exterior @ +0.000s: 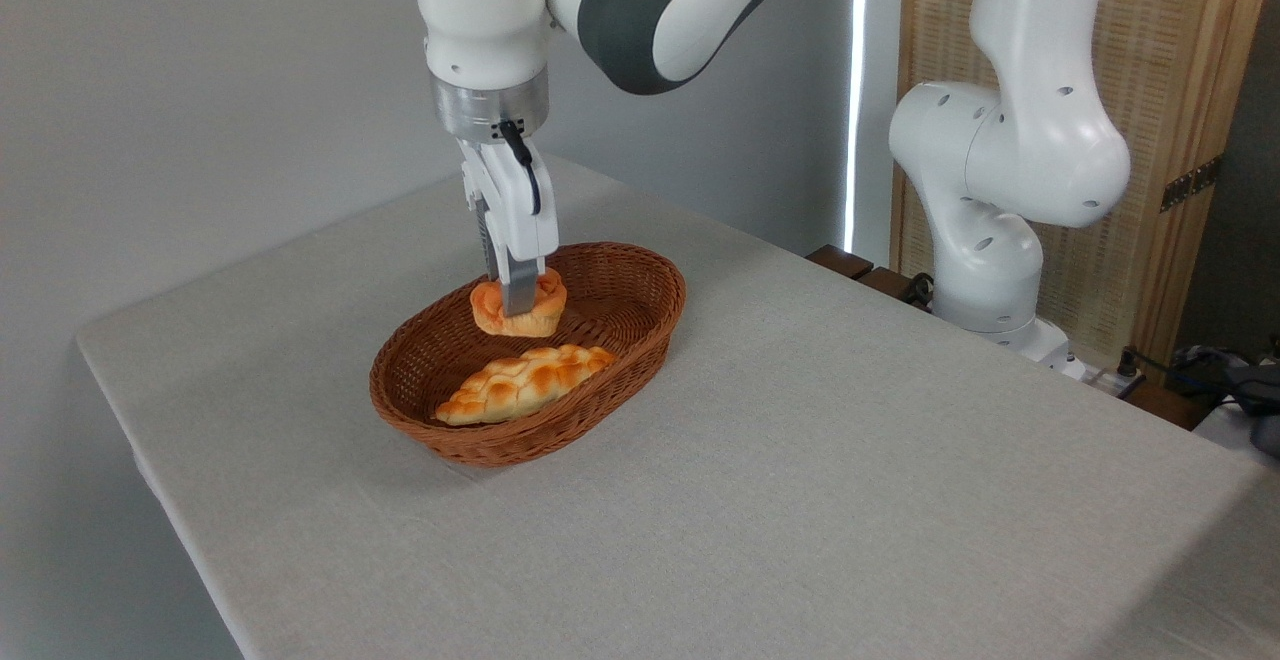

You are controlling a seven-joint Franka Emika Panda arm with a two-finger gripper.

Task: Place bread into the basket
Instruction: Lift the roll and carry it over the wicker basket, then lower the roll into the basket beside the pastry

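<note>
Your bun is over the basket, gripped from above.

Your arm drops straight down, gripper (517,302) vertical, jaws pinched on the bread (518,306); bun sits level, knotted top up, above the basket (640,275) interior toward 12 o'clock, the braided loaf (525,383) lying at 6.

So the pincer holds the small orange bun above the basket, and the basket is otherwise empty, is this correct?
Not quite. The pincer does grip the small orange bun over the basket, but the basket is not otherwise empty: a long golden braided loaf already lies inside it, in the nearer part. The camera view shows this plainly.
</note>
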